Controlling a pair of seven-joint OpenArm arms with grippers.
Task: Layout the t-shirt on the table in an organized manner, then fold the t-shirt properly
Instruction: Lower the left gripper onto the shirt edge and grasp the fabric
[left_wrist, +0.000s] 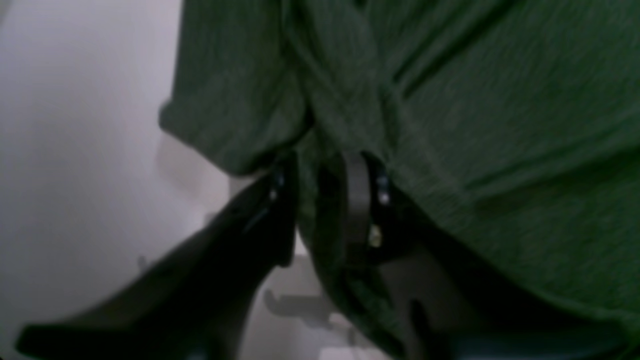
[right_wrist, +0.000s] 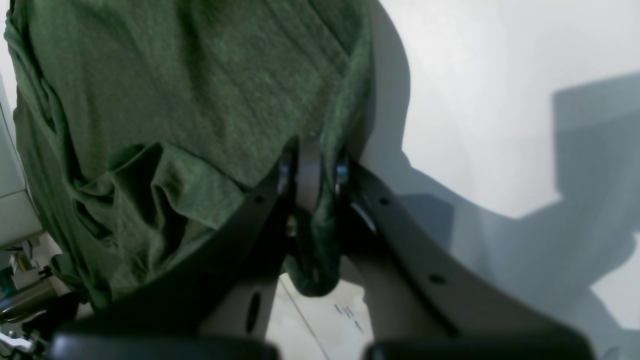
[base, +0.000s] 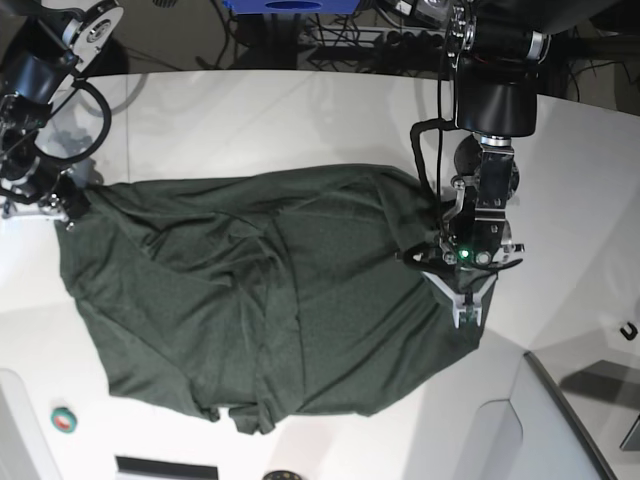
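A large smooth white table (base: 300, 110) with a curved far edge fills the base view; dark cables and a blue object (base: 290, 6) are seen past it at 12 o'clock.

The dark forest-green knit t-shirt (base: 270, 300) is spread across the table centre, plain, no print. It is stretched wide between both arms, with diagonal creases running through the middle. Its near edge is bunched into a small lump at about 6 o'clock. The cloth is rumpled and gathered at both held ends.

The right gripper (right_wrist: 312, 170) sits at 9 o'clock in the base view. Its jaws are clamped on a bunched fold of the shirt edge; a wad of fabric hangs down between the fingers (right_wrist: 308, 172) in the wrist view.

The left gripper (left_wrist: 325, 200) sits at 3 o'clock in the base view, at the shirt's gathered end. In its wrist view the jaws stand narrowly apart with a strip of green cloth running between them; whether the cloth is actually gripped cannot be told, as the view is blurred.

A small green-and-red round object (base: 63, 421) lies on the table at 7 o'clock, well apart from the shirt. A dark hook-like piece (base: 628, 331) is seen at 4 o'clock. Grey panels (base: 560, 420) overlap the near right corner.
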